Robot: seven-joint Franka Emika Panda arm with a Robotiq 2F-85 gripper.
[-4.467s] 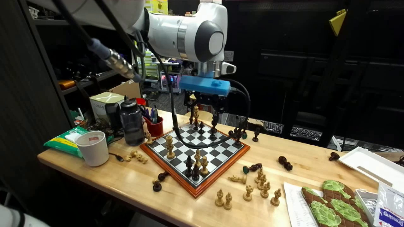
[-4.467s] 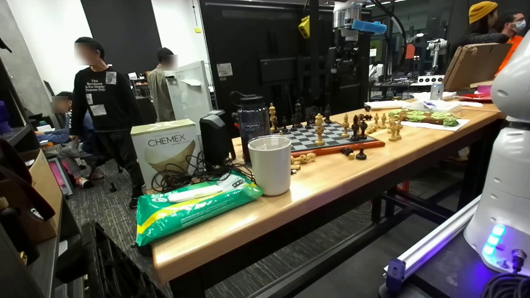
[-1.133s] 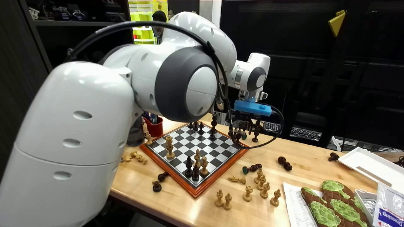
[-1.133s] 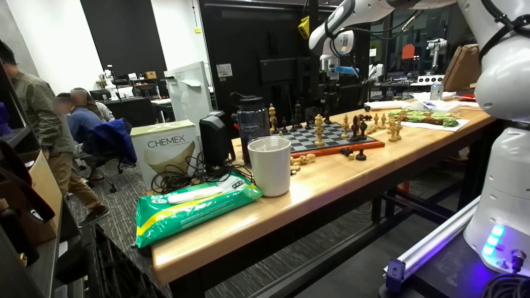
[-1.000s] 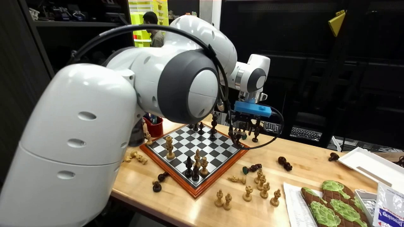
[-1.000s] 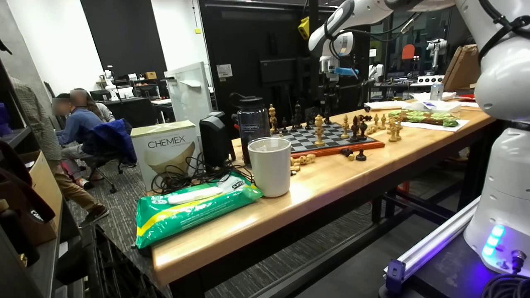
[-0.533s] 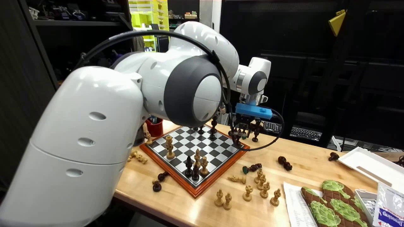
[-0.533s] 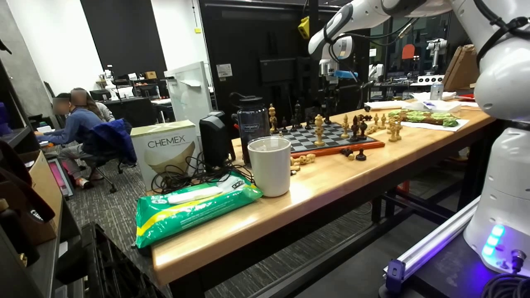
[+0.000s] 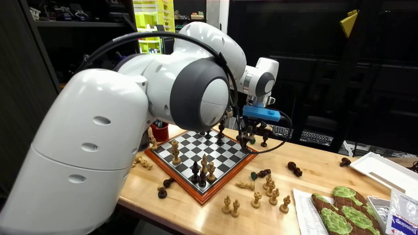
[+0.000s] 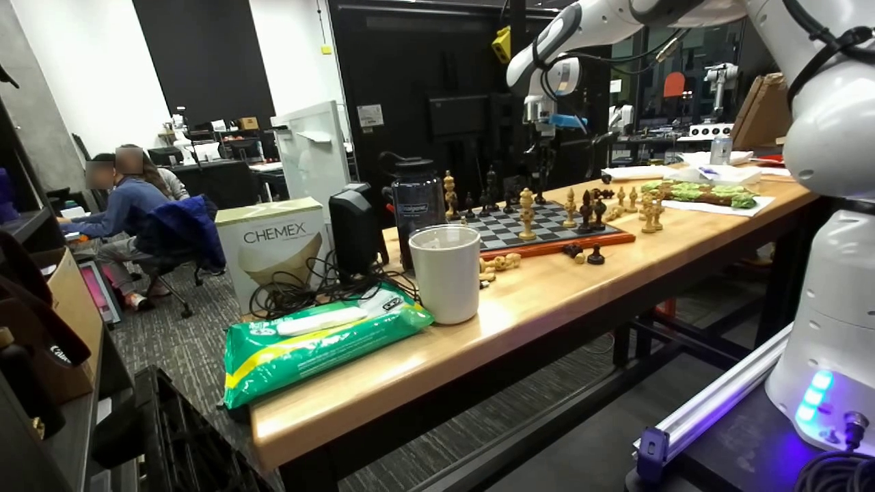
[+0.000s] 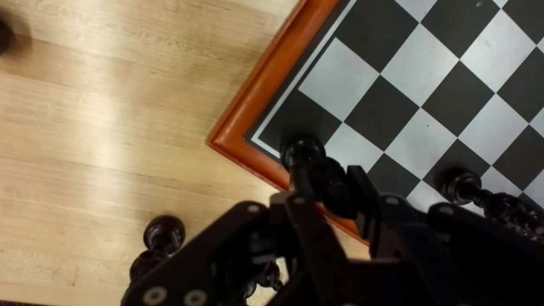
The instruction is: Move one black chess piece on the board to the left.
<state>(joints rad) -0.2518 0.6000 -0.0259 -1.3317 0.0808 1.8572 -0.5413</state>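
In the wrist view my gripper (image 11: 328,175) is shut on a black chess piece (image 11: 303,148), a finger on either side of it. Its round base is over the dark corner square of the board (image 11: 270,85); whether it still touches the board I cannot tell. A taller black piece (image 11: 461,187) stands a few squares to the right. In an exterior view the gripper is low at the board's far right corner, partly behind a cable, beside the checkered board's red-brown border (image 9: 228,176). Two black pieces (image 9: 195,173) stand at the near corner.
Close to the gripper, a loose black piece (image 11: 163,233) stands on the table off the board. Tan pieces (image 9: 256,199) and a fallen black one (image 9: 261,174) lie or stand nearby. The arm's cable (image 9: 277,151) loops around the gripper.
The arm came from above the board's far side to its right corner. In the last half second the jaws closed in on the piece, and the hand shifted slightly left and up.
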